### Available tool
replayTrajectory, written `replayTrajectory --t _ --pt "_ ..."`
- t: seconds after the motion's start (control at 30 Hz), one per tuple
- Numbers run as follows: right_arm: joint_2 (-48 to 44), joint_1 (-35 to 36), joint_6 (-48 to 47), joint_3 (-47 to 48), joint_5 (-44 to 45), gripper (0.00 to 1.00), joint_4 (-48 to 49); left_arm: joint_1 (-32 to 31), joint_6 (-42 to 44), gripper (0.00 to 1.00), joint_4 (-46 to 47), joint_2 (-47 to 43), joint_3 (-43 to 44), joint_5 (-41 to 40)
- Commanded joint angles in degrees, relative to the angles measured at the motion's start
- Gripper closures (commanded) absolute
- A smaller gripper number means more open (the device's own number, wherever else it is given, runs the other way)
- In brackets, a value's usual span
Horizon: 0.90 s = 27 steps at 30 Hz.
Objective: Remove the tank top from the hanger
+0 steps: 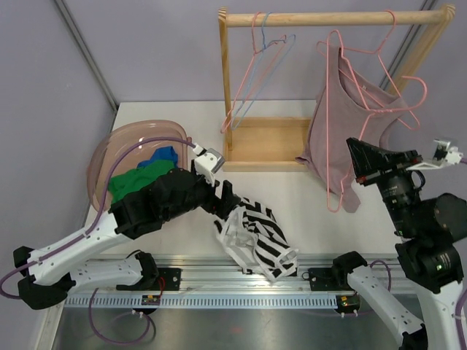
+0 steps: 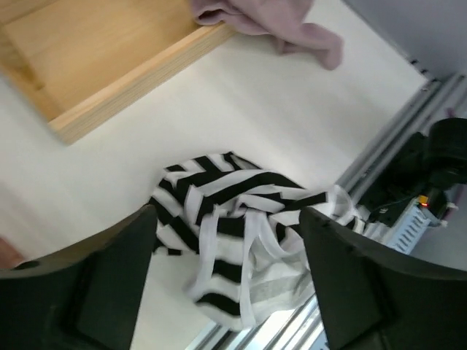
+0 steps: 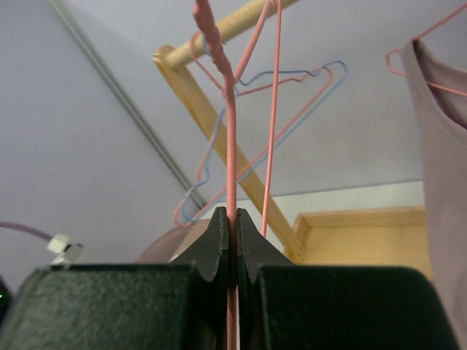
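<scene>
Since the black-and-white striped tank top [image 1: 259,233] lies crumpled on the white table [image 1: 292,189], off any hanger, I hold the left gripper [image 2: 228,226] spread wide above it. My right gripper [image 3: 230,222] pinches a bare pink wire hanger [image 3: 230,146], apparently steadying it, before the wooden rack [image 1: 263,138] and lilac walls [image 1: 146,44].
</scene>
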Motion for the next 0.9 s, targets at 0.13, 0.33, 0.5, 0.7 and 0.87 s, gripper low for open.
replayTrajectory --t 0.13,0.33,0.5,0.7,0.87 --pt "14.9 0.0 -6.9 11.6 8.1 1.0 -8.6 -0.4 -1.1 0.01 -15.9 -3.1 7.5 -18.7" --pt "26.9 -0.1 -10.6 22.8 10.4 1.0 -10.4 -0.5 -0.9 0.01 -23.6 -5.3 6.6 -26.5" --pt "37.9 -0.1 -11.4 33.0 10.4 1.0 -13.6 -0.8 -1.1 0.01 -19.9 -8.8 1.4 -28.7" --pt "48.4 3.3 -13.7 42.5 16.3 1.0 -15.4 -0.7 -0.6 0.01 -19.0 -10.4 -0.7 -29.1" --pt "57.4 9.0 -17.9 50.2 22.9 1.0 -16.4 -0.7 -0.1 0.01 -19.1 -9.7 -1.5 -27.2"
